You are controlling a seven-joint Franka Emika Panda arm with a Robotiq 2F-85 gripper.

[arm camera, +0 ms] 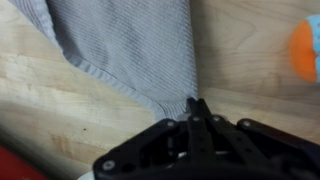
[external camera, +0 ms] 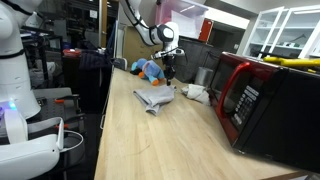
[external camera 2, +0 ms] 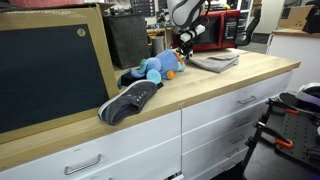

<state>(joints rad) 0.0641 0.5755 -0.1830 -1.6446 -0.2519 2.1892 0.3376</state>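
The pincer [arm camera: 195, 104] is clenched. In the wrist view its two tips meet at the hem of the grey cloth [arm camera: 130, 40], at the corner nearest to the camera, and they seem to have a thin fold of it between them. The cloth lies flat on the wooden tabletop [arm camera: 60, 110], and no part of it looks raised.

In both exterior views the arm comes down steeply, with the pincer [external camera: 170, 74] at the far end of the cloth [external camera: 155, 98], just beside the blue toy [external camera: 150, 68]. In an exterior view the cloth [external camera 2: 215, 61] lies between the toy [external camera 2: 155, 68] and the microwave [external camera 2: 215, 30].

I judge that the step in hand is the release: the pinch is made, the opening is not yet begun. A next move calls for a slow rise, straight up, because the grip is only on the hem and a thin fold can slip out. It also calls for care with the toy, which is very near to the tips.

The count: one pincer, one cloth, one toy with an orange part [arm camera: 305, 50], one dark shoe [external camera 2: 130, 100] at the near end of the tabletop [external camera 2: 235, 85], one red and black microwave [external camera: 265, 100], and one small white thing [external camera: 197, 93] in front of it.
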